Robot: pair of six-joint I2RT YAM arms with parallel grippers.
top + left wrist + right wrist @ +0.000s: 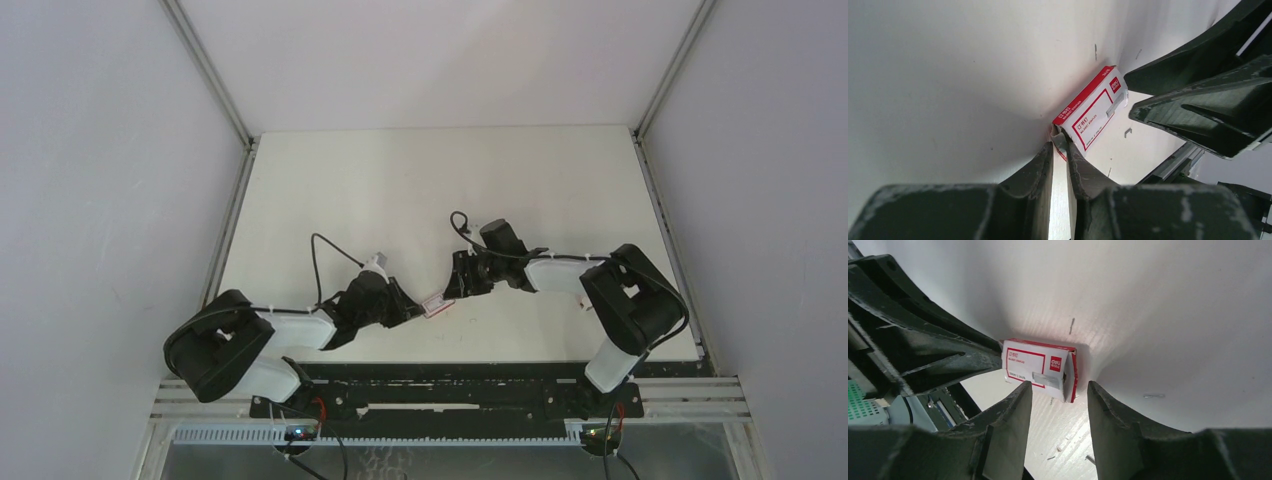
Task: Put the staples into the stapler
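Left tool (1060, 145) is clamping staple box (1095, 112) by its left end, on tabletop (450, 180) nr near edge; box's long axis is running rightward to right tool (1059, 388), hovering spread & empty just beside.

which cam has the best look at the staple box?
Right wrist: the staple box shows its printed face, sharp and nearly unblocked. Left wrist sees it slanted, near end behind the jaws. Top external: just a small speck.
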